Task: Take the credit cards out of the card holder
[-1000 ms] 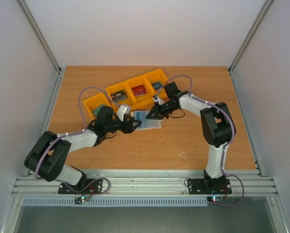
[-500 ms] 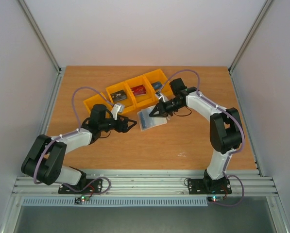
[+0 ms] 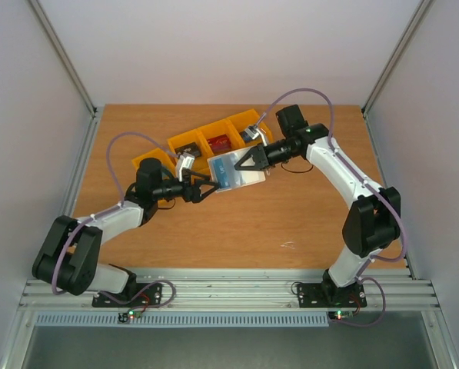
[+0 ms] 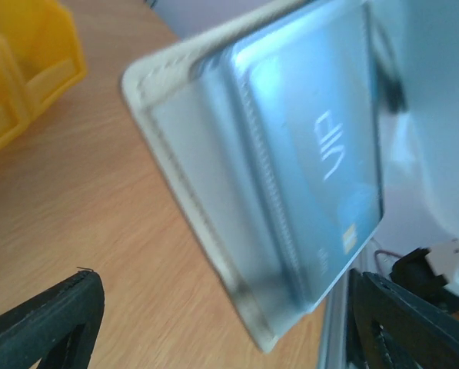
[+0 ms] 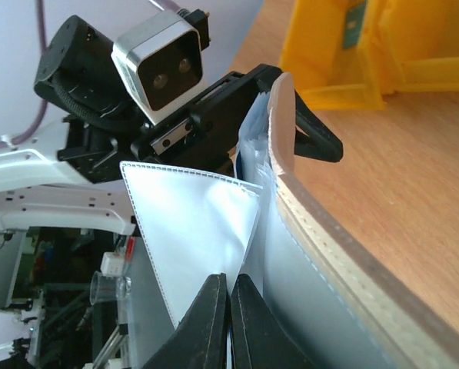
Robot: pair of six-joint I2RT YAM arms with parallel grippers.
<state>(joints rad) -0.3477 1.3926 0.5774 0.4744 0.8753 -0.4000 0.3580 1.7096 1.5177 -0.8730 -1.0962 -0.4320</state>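
My right gripper (image 3: 243, 164) is shut on a pale inner flap of the card holder (image 3: 235, 171) and holds it tilted above the table. In the right wrist view the closed fingertips (image 5: 229, 296) pinch that flap beside the holder's cream edge (image 5: 310, 215). A teal-blue credit card (image 4: 333, 154) sits in a pocket of the blue-grey inner face (image 4: 214, 169). The left gripper (image 3: 204, 189) is open and points at the holder's left edge without touching it; its black fingertips (image 4: 56, 319) stand wide on either side in the left wrist view. Red (image 3: 220, 143), blue (image 3: 249, 134) and teal (image 5: 356, 23) cards lie in bins.
A row of yellow bins (image 3: 206, 137) runs diagonally behind the grippers, close to the raised holder. The leftmost bin (image 3: 146, 164) is partly covered by the left arm. Bare wooden table (image 3: 291, 223) lies in front. Side walls stand left and right.
The right gripper lifted the card holder off the table and carried it up and back, tilting it. The left gripper opened wider and rose slightly.
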